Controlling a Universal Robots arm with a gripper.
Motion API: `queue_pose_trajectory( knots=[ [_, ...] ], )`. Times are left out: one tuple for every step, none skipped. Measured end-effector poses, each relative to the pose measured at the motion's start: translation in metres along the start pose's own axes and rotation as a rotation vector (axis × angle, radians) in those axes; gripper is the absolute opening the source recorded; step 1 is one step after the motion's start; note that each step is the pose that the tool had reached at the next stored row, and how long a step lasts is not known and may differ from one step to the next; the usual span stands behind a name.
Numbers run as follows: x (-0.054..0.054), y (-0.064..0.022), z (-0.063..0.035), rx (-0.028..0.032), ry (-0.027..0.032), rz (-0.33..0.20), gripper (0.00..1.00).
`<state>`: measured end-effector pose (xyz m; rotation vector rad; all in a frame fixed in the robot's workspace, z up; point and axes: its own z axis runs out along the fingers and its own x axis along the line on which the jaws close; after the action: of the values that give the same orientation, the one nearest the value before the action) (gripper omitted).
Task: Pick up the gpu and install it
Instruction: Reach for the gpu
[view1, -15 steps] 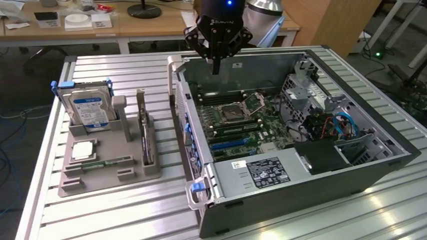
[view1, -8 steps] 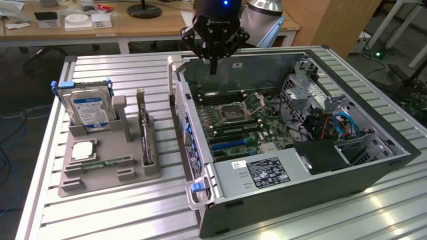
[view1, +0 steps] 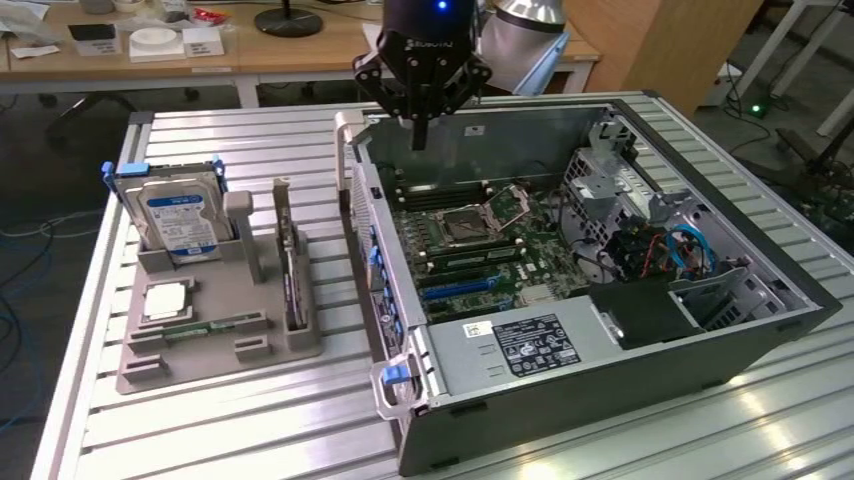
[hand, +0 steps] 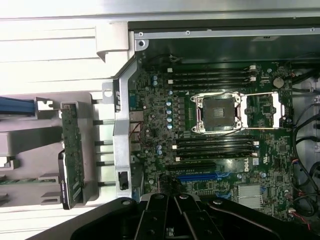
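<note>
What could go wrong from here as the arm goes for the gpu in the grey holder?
The gripper hangs shut and empty over the open computer case. If it came down shut, it would likely knock the gpu, which stands on its thin edge in the grey holder. A low sideways move could clip the case's raised rim between them. The hard drive stands upright in the same holder, so widely opened fingers might bump it.

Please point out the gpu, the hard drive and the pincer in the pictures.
gpu (view1: 292, 288): exterior view, on its dark upper edge.
hard drive (view1: 179, 222): exterior view, on its blue label.
pincer (view1: 419, 141): exterior view, between its shut fingertips.
</note>
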<state>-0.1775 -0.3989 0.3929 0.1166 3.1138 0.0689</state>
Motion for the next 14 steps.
queue_pose_trajectory(
  knots=[
    [0.001, -0.0001, 0.0000, 0.0000, 0.0001, 0.000, 0.10],
    [0.003, -0.0002, 0.0000, 0.0000, 0.0001, 0.000, 0.10],
    [0.003, -0.0002, -0.0001, 0.0000, 0.0001, 0.000, 0.10],
    [0.004, -0.0003, -0.0001, 0.0001, 0.0001, 0.000, 0.10],
    [0.005, -0.0004, -0.0001, 0.0000, 0.0001, 0.000, 0.10],
    [0.006, -0.0005, -0.0001, 0.0000, 0.0001, 0.000, 0.10],
    [0.007, -0.0005, -0.0001, 0.0000, 0.0001, 0.000, 0.10],
    [0.008, -0.0006, -0.0001, 0.0000, 0.0001, 0.000, 0.10],
    [0.009, -0.0007, -0.0001, 0.0001, 0.0001, 0.000, 0.10],
    [0.010, -0.0007, -0.0001, 0.0000, 0.0001, 0.000, 0.10],
    [0.010, -0.0008, -0.0001, 0.0000, 0.0001, 0.000, 0.10],
    [0.011, -0.0009, -0.0002, 0.0000, 0.0001, 0.000, 0.10],
    [0.012, -0.0009, -0.0002, 0.0000, 0.0001, 0.000, 0.10],
    [0.013, -0.0010, -0.0002, 0.0001, 0.0002, 0.000, 0.10]
  ],
)
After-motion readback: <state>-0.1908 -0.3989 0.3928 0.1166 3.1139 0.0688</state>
